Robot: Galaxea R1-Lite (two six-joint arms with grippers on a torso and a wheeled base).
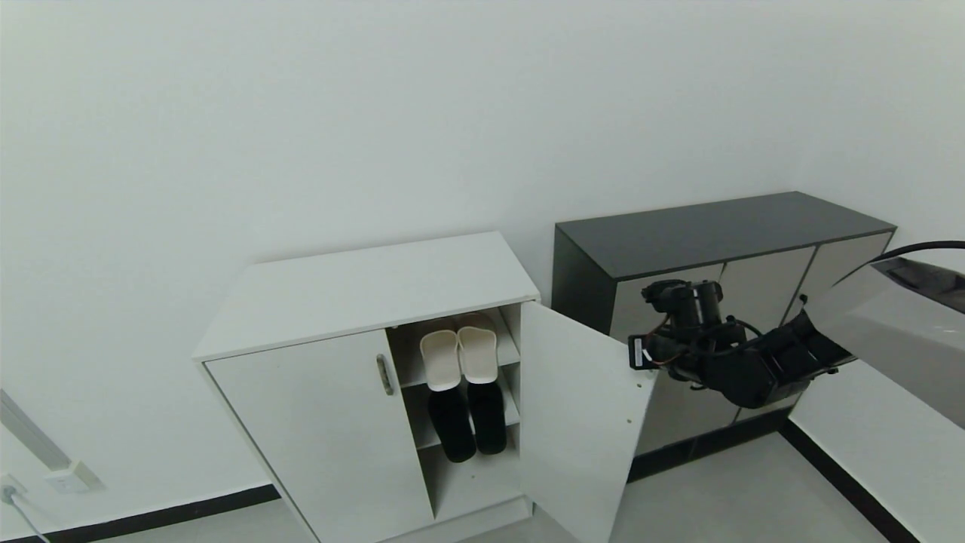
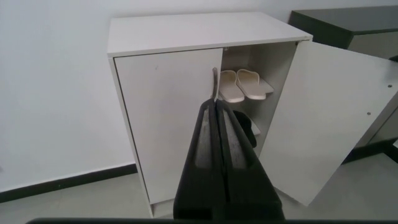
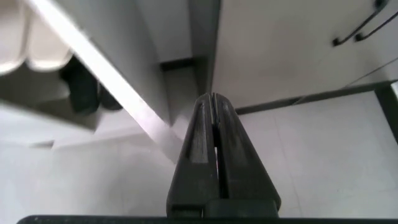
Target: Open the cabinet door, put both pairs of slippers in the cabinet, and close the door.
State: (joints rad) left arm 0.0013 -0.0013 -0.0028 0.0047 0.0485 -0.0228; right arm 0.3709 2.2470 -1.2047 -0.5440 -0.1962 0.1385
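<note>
- Right gripper sits closest to my lens: its fingers are pressed together with nothing between them, and the tips are just beside the free edge of the open door. I cannot tell whether they touch it.
- Left gripper is likewise closed and empty, hanging in front of the closed left door, well short of it.
- Pale grey floor meets a plain white wall along a black skirting; a socket sits low on the wall at far left.
- White cabinet stands against the wall, its right door swung out towards me.
- Inside, the white slippers lie on the upper shelf, with the black slippers on the shelf below, both pairs toes inward.
- Dark grey cabinet stands just right of the white one.
- My left wrist view gives the open door's inner face, while the right wrist view picks up the grey cabinet's dark handles.
</note>
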